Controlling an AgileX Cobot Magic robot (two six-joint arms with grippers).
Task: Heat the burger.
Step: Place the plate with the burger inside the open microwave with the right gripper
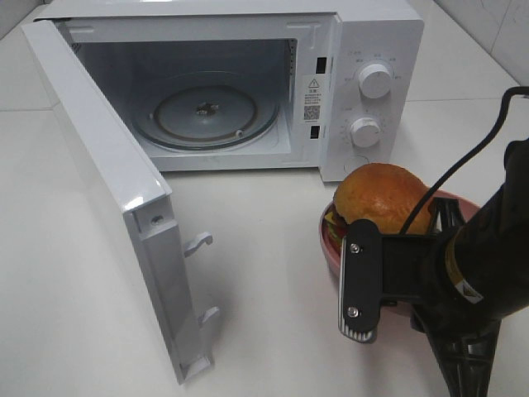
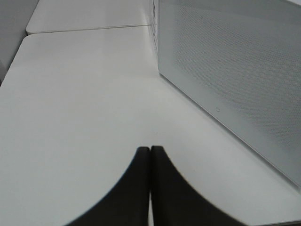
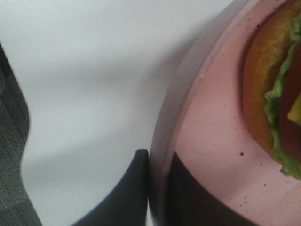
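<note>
the burger [image 1: 383,198] sits on a pink plate [image 1: 328,241] on the white table [image 1: 264,289], just in front of the knob side of the microwave [image 1: 372,29]. the right gripper [image 3: 157,162] is clamped on the plate's rim, one finger outside it and one over the pink inside. the microwave door [image 1: 99,149] stands wide open on the glass turntable [image 1: 207,116]; a label [image 1: 313,87] with a warning triangle sits above a qr code [image 1: 312,112] on the front frame, and its print and the marks round the two knobs [image 1: 376,80] are too small to read. the left gripper [image 2: 150,150] has its fingers pressed together on nothing, over bare table beside the door's dotted panel.
</note>
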